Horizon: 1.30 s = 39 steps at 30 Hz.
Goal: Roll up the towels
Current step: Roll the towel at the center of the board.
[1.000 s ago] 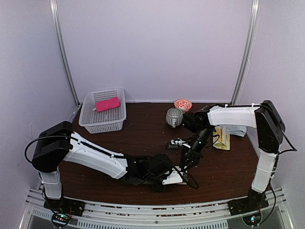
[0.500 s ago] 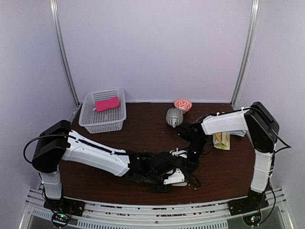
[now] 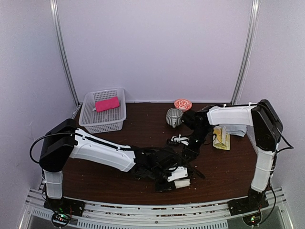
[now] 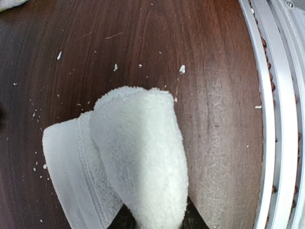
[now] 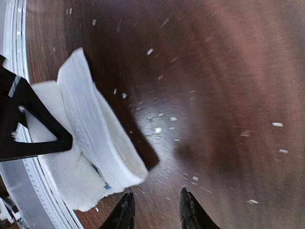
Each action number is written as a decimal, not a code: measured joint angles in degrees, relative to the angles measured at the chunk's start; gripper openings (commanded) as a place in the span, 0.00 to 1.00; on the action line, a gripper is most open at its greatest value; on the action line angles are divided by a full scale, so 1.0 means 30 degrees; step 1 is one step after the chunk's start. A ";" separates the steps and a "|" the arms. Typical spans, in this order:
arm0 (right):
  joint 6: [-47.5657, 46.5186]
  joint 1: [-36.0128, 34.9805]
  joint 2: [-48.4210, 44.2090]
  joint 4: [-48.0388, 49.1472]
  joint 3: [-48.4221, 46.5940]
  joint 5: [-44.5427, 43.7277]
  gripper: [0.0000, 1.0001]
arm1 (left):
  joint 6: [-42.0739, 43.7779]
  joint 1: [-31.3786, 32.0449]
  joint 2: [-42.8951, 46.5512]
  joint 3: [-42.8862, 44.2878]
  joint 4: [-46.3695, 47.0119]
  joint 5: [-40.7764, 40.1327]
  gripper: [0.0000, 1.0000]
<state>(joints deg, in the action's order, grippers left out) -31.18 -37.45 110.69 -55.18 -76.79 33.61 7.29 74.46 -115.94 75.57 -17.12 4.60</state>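
Left jaws pinch white towel [image 4: 138,157]; right jaws apart nearby.

Fluffy terry towel [image 4: 138,157] — glossy wood table [image 4: 143,38]

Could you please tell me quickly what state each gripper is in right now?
Left gripper: closed on the cream-white towel.
Right gripper: open, holding nothing.
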 measured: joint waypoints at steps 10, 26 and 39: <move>0.0291 0.2295 -0.9406 0.1144 -0.1698 0.2805 0.42 | -0.3373 -0.3271 -0.0838 -0.1005 0.2973 0.8437 0.27; -0.4328 -0.5712 -1.2458 0.2426 0.6069 -0.0998 0.53 | -0.7956 -0.5967 -0.3869 -0.1151 0.7074 1.7755 0.32; -0.3978 -0.9952 -0.9610 1.0673 1.1293 -1.0950 0.59 | -0.7788 -0.6040 -0.3993 -0.0962 0.6761 1.8258 0.40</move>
<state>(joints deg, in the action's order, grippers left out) -43.11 -67.31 81.87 -23.16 -42.92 0.75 -16.08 56.34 -127.92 72.69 3.16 59.37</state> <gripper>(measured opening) 0.607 0.400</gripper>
